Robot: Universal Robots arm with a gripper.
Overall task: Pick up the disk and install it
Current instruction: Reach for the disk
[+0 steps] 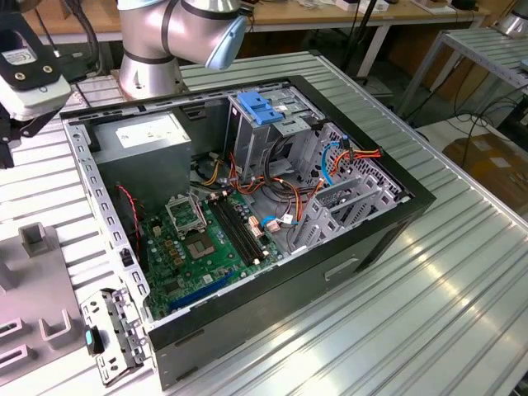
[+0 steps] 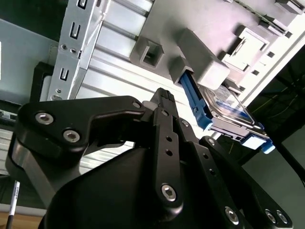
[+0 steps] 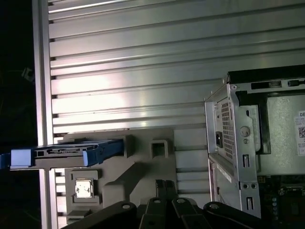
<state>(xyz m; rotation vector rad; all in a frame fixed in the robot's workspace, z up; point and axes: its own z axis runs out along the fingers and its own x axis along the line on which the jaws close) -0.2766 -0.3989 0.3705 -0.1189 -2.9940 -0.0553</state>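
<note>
My gripper hangs over the grey fixture plate. Jaws are narrow, tips almost together, holding nothing (black links fan out behind them in both wrist views).

The disk is not in the computer. It sits on its edge with one end tucked into a grey holder block on that plate, and the other end pokes out past the plate's edge. A blue bracket frames it, and the silver face with its white-and-blue label shows in the second wrist view. I am near the disk but apart from it, no contact.

The plate lies on the ribbed metal table, just beside the open computer case, on the exterior view's left of it.

In the exterior view the case lies on its side with the lid off. Inside:
- a green motherboard
- a grey power supply
- a grey drive cage with a blue caddy on top
- orange and blue cables (a tangle) between cage and board

My arm's base stands on the table at the far side of the case. A perforated metal bracket sits just beside the case's near corner, on the exterior view's left.
</note>
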